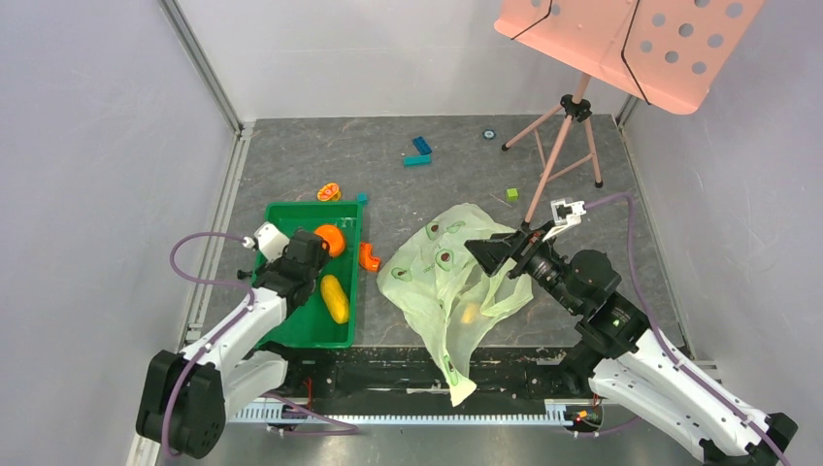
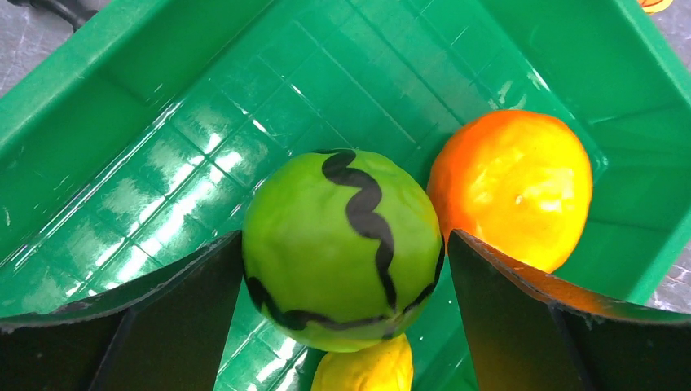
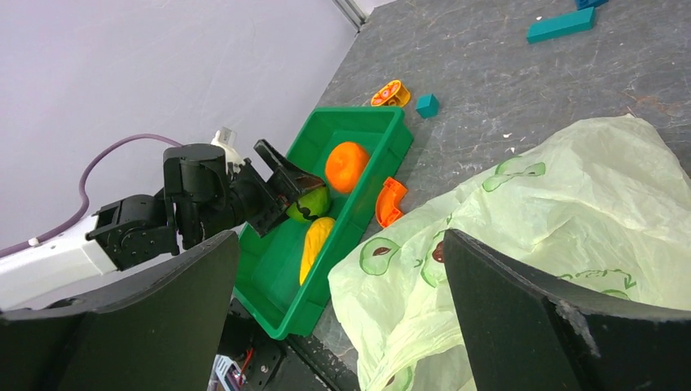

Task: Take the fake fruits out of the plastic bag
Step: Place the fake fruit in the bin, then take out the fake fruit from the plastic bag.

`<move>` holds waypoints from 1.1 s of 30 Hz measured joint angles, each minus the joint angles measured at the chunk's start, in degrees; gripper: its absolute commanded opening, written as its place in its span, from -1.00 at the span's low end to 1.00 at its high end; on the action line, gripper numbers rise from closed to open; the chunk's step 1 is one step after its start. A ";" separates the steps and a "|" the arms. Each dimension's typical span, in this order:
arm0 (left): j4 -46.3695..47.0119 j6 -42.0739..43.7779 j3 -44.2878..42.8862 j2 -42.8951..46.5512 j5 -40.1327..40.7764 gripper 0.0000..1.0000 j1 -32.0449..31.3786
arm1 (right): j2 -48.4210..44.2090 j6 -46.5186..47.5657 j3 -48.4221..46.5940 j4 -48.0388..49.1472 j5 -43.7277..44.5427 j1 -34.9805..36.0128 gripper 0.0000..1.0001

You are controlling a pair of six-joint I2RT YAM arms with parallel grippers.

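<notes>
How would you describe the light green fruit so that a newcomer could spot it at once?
Find the green tray left of the plastic bag. In it, the left gripper is open around the light green fruit. Unlike the plain orange fruit and yellow fruit nearby, it bears a wavy black line.

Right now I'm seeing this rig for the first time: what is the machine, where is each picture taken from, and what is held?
Two robot arms are bolted at the near edge of a table. One picture looks down from above and behind them; the other two come from a camera on each wrist. The left tool is open around, not holding, a light green fruit in a green tray, which holds an orange fruit and a yellow fruit. The right tool is open and empty above the plastic bag. An orange curved piece lies between tray and bag; small blocks lie farther back.
</notes>
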State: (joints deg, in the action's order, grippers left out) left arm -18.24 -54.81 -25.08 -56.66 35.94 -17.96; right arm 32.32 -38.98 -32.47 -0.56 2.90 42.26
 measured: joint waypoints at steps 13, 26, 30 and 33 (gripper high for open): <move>-5.38 -0.96 -1.03 0.85 0.09 0.99 0.00 | -0.52 0.42 0.04 -2.36 0.92 0.00 0.96; -18.10 -1.05 -11.34 18.10 -0.26 0.99 0.00 | -2.99 6.36 5.79 -8.39 3.39 0.00 0.57; -17.18 2.05 -16.06 16.61 -2.32 0.99 0.00 | -2.93 8.39 9.46 -8.11 1.42 0.00 0.32; -15.15 5.40 -20.59 11.58 -5.11 0.99 -0.13 | -1.36 9.46 12.83 -7.48 -0.50 0.00 0.07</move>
State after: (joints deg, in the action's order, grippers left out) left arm -33.39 -49.41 -45.67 -45.08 30.83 -18.09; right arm 30.96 -29.52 -19.64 -8.03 2.39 42.26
